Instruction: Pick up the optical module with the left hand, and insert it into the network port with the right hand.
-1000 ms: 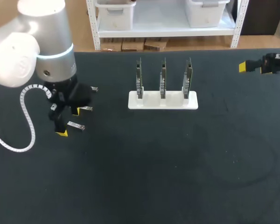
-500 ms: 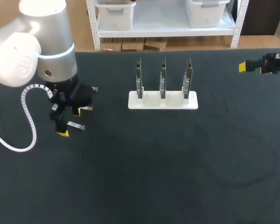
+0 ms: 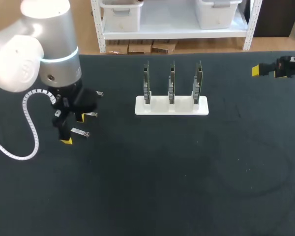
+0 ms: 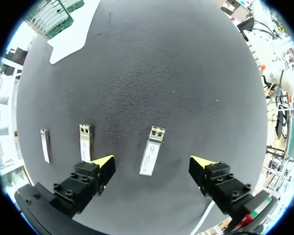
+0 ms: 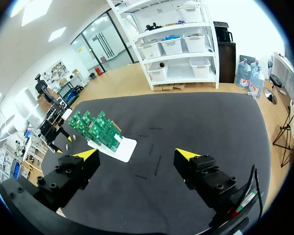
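Note:
Three silver optical modules lie on the black table at the left. In the left wrist view the nearest module [image 4: 151, 150] lies between the open fingers of my left gripper [image 4: 154, 165], a second module [image 4: 85, 141] is just ahead of one yellow tip, and a third [image 4: 45, 145] lies farther out to that side. From the head view, my left gripper [image 3: 71, 129] hangs low over the module [image 3: 80, 132]. A white stand [image 3: 171, 106] holds three upright green port boards [image 3: 171, 81] at mid-table. My right gripper [image 3: 265, 70] is open at the far right, holding nothing.
A white coiled cable [image 3: 27, 128] hangs from my left arm over the table's left side. In the right wrist view the board stand [image 5: 108, 142] is far ahead of the right gripper [image 5: 135, 156], with bare black table between.

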Robot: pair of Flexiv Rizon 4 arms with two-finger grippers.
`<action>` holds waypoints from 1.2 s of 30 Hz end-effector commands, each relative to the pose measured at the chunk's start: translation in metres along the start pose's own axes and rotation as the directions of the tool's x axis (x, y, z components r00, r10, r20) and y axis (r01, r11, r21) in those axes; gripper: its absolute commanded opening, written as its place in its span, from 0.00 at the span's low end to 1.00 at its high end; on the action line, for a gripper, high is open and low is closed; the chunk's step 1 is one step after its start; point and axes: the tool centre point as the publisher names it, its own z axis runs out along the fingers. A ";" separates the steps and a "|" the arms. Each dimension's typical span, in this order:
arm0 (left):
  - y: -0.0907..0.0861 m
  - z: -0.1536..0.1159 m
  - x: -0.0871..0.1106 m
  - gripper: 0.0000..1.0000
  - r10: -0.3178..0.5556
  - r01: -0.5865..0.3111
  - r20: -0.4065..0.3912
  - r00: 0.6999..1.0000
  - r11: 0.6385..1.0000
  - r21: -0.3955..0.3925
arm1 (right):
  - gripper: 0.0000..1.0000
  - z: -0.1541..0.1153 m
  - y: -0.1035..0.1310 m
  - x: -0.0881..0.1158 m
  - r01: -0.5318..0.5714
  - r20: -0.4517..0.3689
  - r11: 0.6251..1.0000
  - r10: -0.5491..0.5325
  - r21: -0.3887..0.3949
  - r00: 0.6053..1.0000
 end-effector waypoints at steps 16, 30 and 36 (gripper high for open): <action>0.002 0.002 0.001 1.00 -0.012 0.012 -0.004 1.000 1.000 -0.004 | 1.00 -0.001 0.001 0.000 0.000 -0.001 1.000 0.000 0.003 1.000; 0.008 0.002 0.004 1.00 -0.017 0.017 -0.007 1.000 1.000 -0.018 | 1.00 -0.001 0.001 0.000 0.000 -0.001 1.000 0.000 0.003 1.000; 0.008 0.003 0.004 1.00 -0.017 0.017 -0.008 1.000 1.000 -0.015 | 1.00 -0.001 0.001 0.000 0.000 -0.001 1.000 0.000 0.003 1.000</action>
